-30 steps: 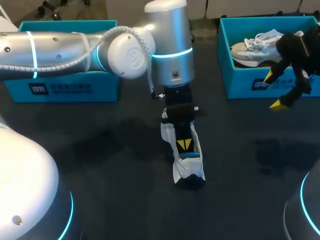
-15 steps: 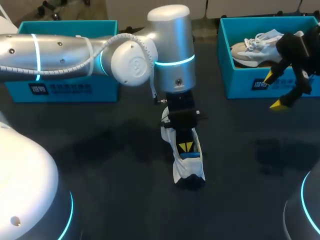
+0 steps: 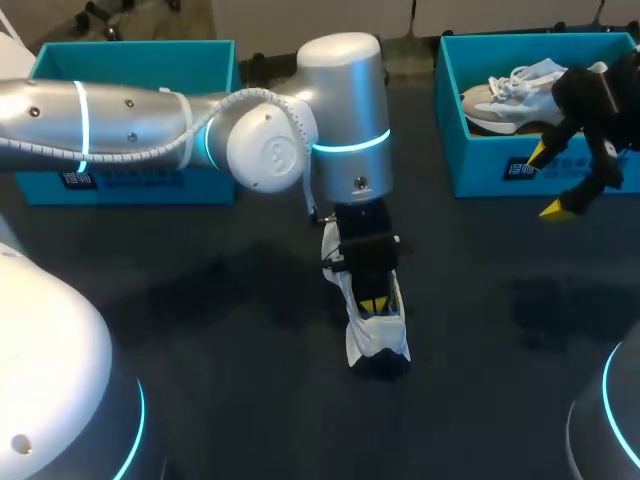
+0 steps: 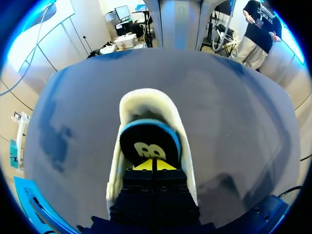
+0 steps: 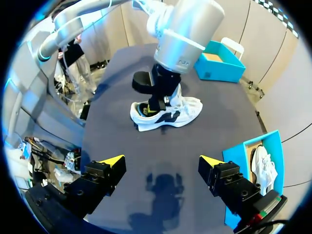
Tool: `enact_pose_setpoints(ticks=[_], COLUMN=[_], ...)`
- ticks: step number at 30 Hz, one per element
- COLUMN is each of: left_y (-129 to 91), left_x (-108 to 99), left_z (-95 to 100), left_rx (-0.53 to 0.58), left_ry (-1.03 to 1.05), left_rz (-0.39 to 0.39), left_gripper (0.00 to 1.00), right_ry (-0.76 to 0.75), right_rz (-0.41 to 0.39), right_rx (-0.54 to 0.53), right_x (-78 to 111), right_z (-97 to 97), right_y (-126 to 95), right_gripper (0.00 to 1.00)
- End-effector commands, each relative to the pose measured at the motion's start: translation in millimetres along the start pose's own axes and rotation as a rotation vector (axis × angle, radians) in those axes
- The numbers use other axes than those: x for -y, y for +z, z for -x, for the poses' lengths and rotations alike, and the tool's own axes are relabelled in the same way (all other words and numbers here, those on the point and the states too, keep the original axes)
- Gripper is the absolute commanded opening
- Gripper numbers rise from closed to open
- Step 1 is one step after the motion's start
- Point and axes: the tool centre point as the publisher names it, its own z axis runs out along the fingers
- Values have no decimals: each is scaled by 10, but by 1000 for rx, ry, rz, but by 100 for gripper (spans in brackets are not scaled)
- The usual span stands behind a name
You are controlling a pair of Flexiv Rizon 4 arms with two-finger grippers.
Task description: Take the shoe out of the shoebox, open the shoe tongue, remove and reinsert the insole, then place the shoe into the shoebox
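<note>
Left to right on the dark table [image 3: 200, 300]: teal shoebox [image 3: 150, 185] at far left; white sneaker [image 3: 378, 340] at centre, well apart from both boxes, left tool [image 3: 372, 302] down inside its opening, yellow tips narrow, pressed together at the blue-edged insole [image 4: 146, 141]; second teal shoebox [image 3: 480, 165] at far right holding a second sneaker [image 3: 505, 100]; right tool [image 3: 547, 182] spread wide, holding nothing, just before that box's front wall. Likely hazards: insole buckled or ridged at the heel through a skewed push; sneaker tipped or slid, unbraced by the right tool. Count: shoeboxes two, sneakers two, insoles seen one, tools two.
</note>
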Motion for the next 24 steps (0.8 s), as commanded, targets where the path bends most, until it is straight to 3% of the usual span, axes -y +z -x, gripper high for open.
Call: enact_pose_setpoints(ticks=[1,14,24], left_y=[93,-258,-57], left_x=[-23,212,247], left_z=[42,25,35], left_rx=[-2,2,-22], left_ry=[-5,52,54], left_rz=[0,8,-39], left_gripper=[0,0,0], right_ry=[1,1,1], right_rz=[-4,-4,-4], right_rx=[-3,-3,-3], right_x=[-10,-10,-10], right_z=[21,21,21], right_y=[10,10,10], right_gripper=[100,100,100])
